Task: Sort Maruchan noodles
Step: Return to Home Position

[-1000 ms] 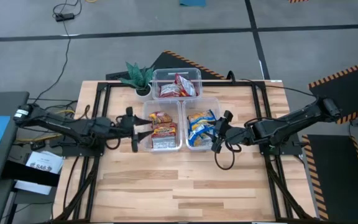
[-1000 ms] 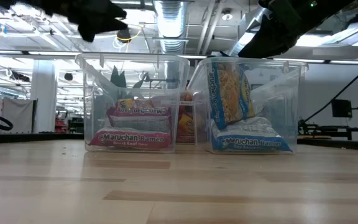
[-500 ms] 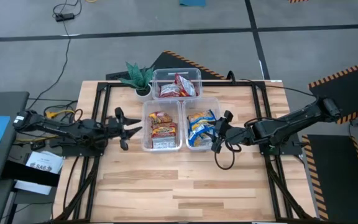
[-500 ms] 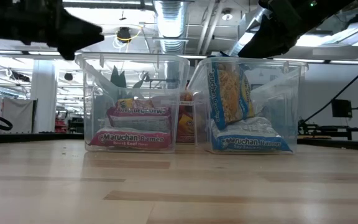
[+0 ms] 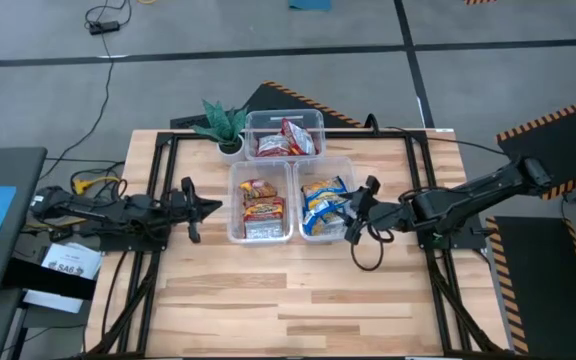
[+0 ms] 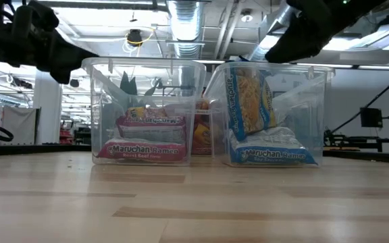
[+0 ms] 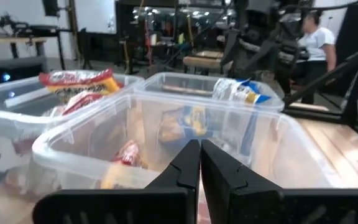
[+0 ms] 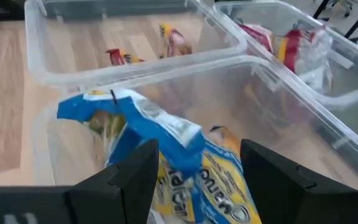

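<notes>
1. Shows the left hand closed, fingers pressed together with nothing between them, hovering above the surface just beside the left wall of the near-left bin and pointing at it.
2. Shows the right hand open, fingers spread wide and gripping nothing, raised at the right wall of the near-right bin and looking down on the blue-and-silver packets.
3. Finds the red-and-silver packets stacked inside the near-left bin, the lowest lying flat with its "Maruchan Ramen" label readable in the low view.
4. Finds the blue-and-silver packets inside the near-right bin, one flat on the bottom, another standing on edge and leaning.
5. Places a third bin behind those two, close against them, with red and yellow-orange packets inside.
6. Sets a small green potted plant just left of the third bin, near the far edge of the surface.
</notes>
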### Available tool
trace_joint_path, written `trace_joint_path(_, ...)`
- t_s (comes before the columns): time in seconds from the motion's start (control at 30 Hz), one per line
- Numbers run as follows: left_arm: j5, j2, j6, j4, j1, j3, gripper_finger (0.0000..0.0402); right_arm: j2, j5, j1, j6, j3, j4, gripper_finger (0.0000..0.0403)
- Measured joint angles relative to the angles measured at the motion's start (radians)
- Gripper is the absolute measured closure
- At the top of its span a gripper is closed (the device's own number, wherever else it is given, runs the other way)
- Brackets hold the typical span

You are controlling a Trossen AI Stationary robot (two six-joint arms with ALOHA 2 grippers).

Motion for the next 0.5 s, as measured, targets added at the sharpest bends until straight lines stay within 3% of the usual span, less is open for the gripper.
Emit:
trace_joint_path(0.13,0.028,-0.023,0.027,-0.018,0.000,-0.001,0.0401,-0.080,0.042,0.016,0.039,0.000,-0.082,0.0155)
trace_joint_path(0.37,0.029,-0.024,0.042,-0.021,0.000,-0.001,0.0401,-0.252,0.306,0.148,0.138,-0.035,-0.216,0.0155)
trace_joint_path(0.5,0.029,-0.024,0.042,-0.018,0.000,-0.002,0.0401,-0.359,0.366,0.227,0.176,-0.122,-0.212,0.0155)
